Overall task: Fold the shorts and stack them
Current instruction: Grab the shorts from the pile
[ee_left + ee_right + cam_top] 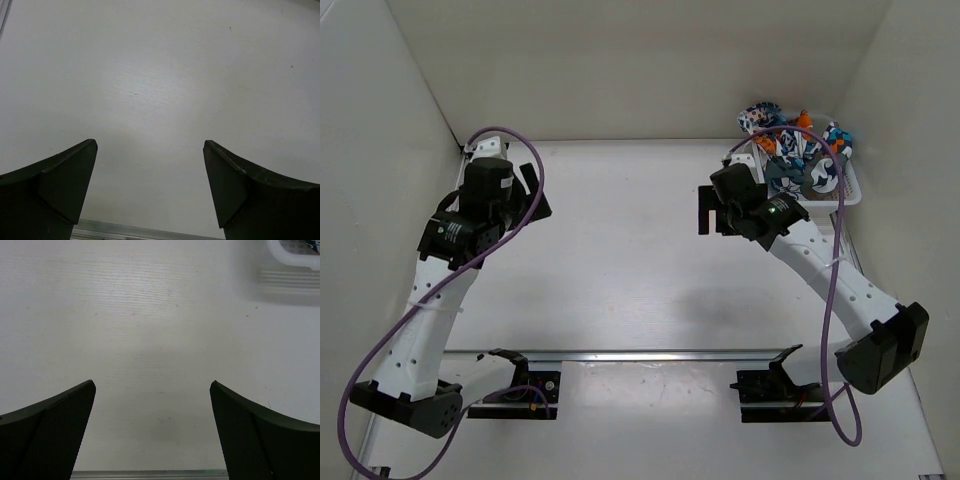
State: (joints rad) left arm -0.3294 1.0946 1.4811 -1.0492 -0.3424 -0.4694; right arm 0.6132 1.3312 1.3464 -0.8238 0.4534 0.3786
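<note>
1. The shorts (795, 150) lie bunched in the basket (850, 196) at the far right corner of the table (620, 270), heaped above its rim; none is on the table, so folding has not begun
2. Risk: the heap looks tangled, so a pinch may lift more than one layer, and the basket could tip or drag along with the cloth
3. Risk: the basket sits close to the right wall, so a reach there has little room and may knock the rim
4. Risk: a pull by one gripper alone would likely drop the shorts crumpled, making a flat spread harder
5. The right gripper (708, 210) has its jaws wide apart and holds nothing; it hovers over bare table just left of the basket, its arm stretched forward from the base
6. The left gripper (534, 196) is likewise spread and empty, over bare table at the far left, well apart from the shorts, its arm raised and bent
</note>
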